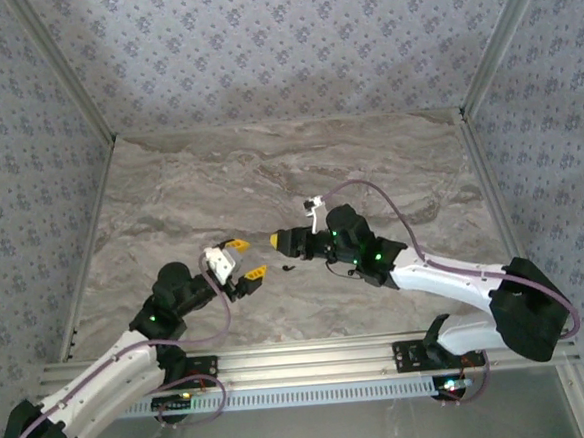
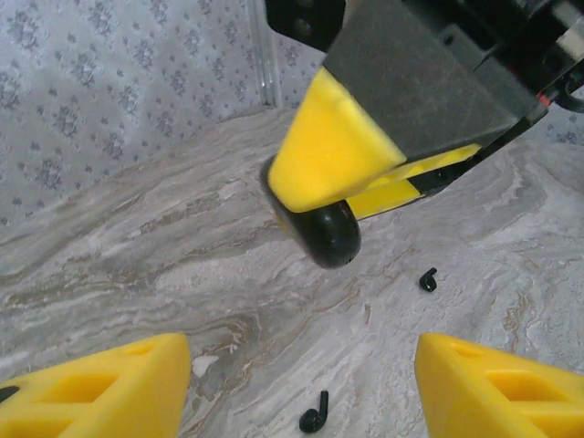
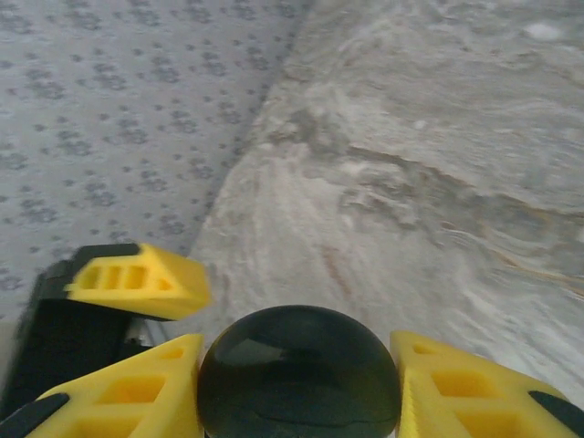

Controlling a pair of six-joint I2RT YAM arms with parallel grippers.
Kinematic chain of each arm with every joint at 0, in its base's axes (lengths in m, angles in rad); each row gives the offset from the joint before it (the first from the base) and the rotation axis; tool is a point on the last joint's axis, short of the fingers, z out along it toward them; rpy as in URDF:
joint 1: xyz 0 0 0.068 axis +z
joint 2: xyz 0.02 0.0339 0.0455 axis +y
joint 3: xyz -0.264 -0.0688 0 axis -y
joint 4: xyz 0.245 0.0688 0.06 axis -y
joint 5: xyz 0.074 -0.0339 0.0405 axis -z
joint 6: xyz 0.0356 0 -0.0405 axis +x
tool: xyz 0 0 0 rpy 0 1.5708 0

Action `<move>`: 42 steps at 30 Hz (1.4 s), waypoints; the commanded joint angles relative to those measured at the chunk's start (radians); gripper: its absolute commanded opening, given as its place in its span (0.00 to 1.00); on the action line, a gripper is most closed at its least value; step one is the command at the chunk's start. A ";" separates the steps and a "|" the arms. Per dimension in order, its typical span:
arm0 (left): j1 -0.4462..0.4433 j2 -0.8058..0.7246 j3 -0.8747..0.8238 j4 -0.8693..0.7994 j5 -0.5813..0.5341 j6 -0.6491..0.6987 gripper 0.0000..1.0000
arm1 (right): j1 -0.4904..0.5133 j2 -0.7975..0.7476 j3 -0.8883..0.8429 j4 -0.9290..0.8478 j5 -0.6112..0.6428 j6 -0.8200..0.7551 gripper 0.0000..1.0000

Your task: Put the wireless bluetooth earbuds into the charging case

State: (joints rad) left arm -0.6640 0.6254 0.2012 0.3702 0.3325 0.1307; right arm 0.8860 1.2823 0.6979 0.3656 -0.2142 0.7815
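My right gripper point(image 1: 276, 240) is shut on the charging case point(image 3: 299, 374), a glossy round black puck held between its yellow fingers point(image 3: 461, 388) and lifted off the table. In the left wrist view the case point(image 2: 328, 233) hangs under the right gripper's yellow finger point(image 2: 328, 155). Two tiny black earbuds lie on the marble: one point(image 2: 313, 415) between my left fingers near the frame's bottom, the other point(image 2: 428, 280) further right. My left gripper point(image 2: 301, 365) stands open above them, holding nothing. From above, one earbud point(image 1: 288, 268) is a dark speck between the two grippers, near the left gripper point(image 1: 246, 259).
The marble tabletop point(image 1: 269, 170) is walled by patterned panels point(image 1: 260, 41) at the back and sides. An aluminium rail point(image 1: 312, 356) runs along the near edge. A left yellow finger point(image 3: 137, 278) sits close to the left of the case.
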 commanded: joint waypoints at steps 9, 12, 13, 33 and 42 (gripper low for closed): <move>-0.034 0.053 0.026 0.146 -0.038 0.012 0.62 | 0.092 -0.021 -0.005 0.124 0.073 -0.002 0.42; -0.035 0.050 0.019 0.188 -0.021 -0.021 0.60 | 0.105 -0.016 -0.004 0.129 0.088 -0.007 0.42; -0.037 0.053 0.019 0.193 -0.013 -0.026 0.60 | 0.108 -0.013 -0.004 0.131 0.094 -0.006 0.42; -0.061 0.058 0.045 0.243 0.013 -0.105 0.45 | 0.148 0.000 -0.008 0.140 0.107 -0.004 0.42; -0.062 0.067 0.075 0.199 0.036 -0.130 0.21 | 0.149 -0.068 -0.033 0.102 0.157 -0.077 0.57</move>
State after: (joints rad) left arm -0.7208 0.6907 0.2230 0.5507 0.3389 0.0196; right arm 1.0267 1.2686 0.6891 0.4843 -0.0906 0.7700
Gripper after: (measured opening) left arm 0.240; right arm 0.546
